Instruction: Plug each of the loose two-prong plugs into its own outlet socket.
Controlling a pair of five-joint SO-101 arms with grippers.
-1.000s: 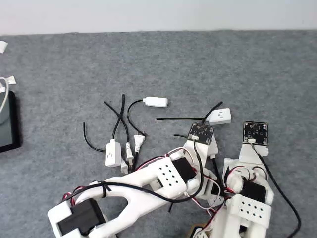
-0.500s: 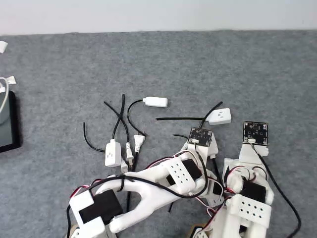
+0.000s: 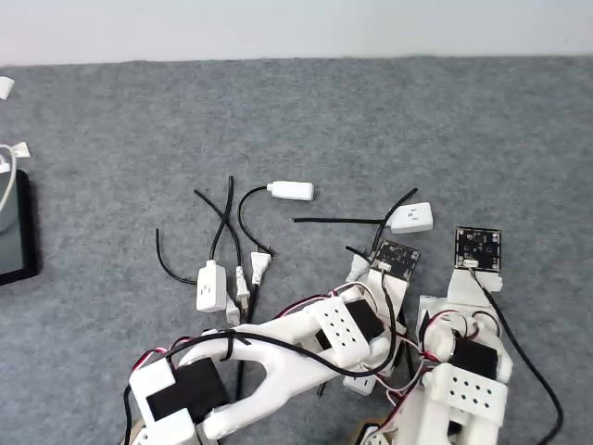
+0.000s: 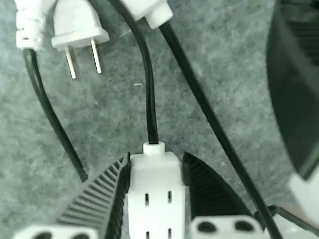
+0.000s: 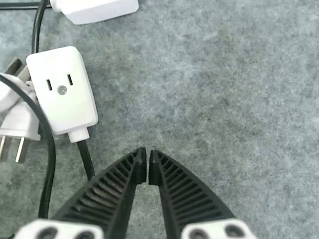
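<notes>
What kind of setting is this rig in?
Probably a robotics test bench: a grey felt-like mat, two white servo arms, and loose outlet sockets and two-prong plugs on short cut cords.

The left arm's wrist camera board [image 3: 397, 260] swung toward the right arm and a little nearer the tabletop's [image 3: 482, 139] near edge, and ended more tilted than before. In the first half of that second the arm's dark motor block [image 3: 181, 389] shifted right and farther up in the high view. The left hand [image 4: 155, 159] went with the wrist, its fingers pinching the white outlet socket [image 4: 154, 191], and the short black cord [image 3: 357, 252] trailing from under the wrist slid to the right
</notes>
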